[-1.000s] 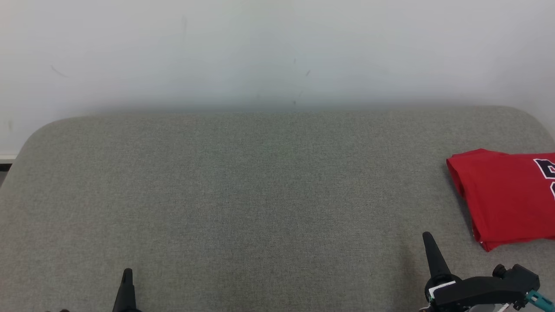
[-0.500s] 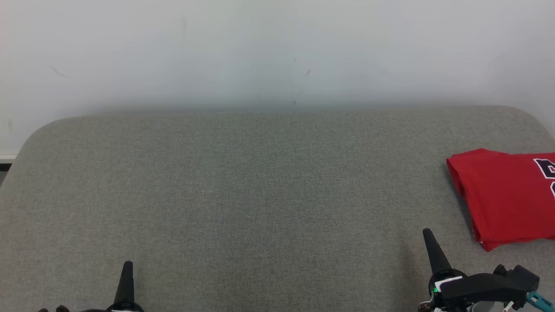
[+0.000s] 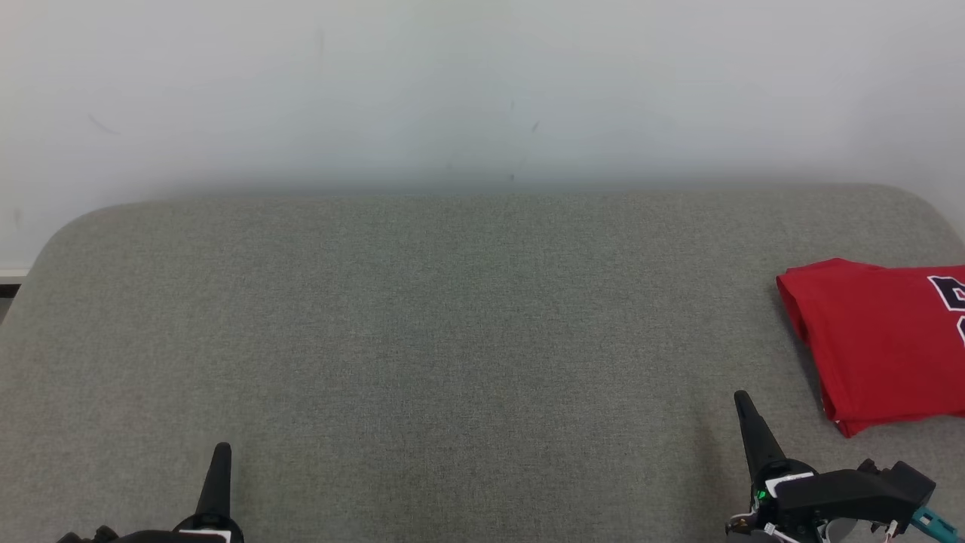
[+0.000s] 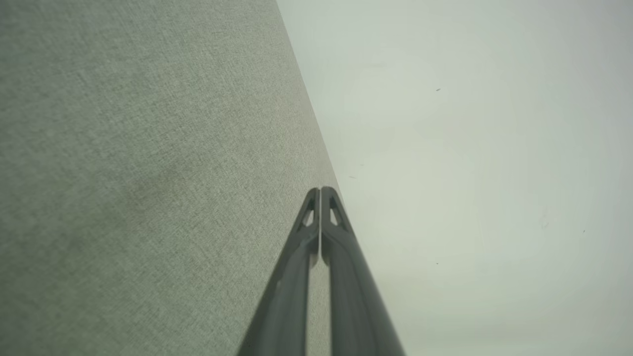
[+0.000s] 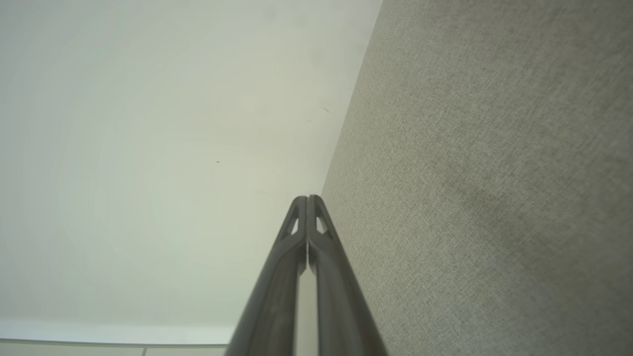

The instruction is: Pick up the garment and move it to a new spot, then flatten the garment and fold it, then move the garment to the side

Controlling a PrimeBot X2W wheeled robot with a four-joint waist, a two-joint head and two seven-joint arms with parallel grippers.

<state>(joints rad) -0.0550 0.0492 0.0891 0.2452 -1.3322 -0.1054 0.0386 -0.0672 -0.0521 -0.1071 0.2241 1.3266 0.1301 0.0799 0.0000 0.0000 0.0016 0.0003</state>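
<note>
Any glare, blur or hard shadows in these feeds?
Head view: even light, no glare; red garment sharp but cut off at the right edge. Left wrist view: left end effector slightly soft up close, faint shadow on the grey surface. Right wrist view: same for the right end effector.

The folded red garment runs off the head view's right edge.
</note>
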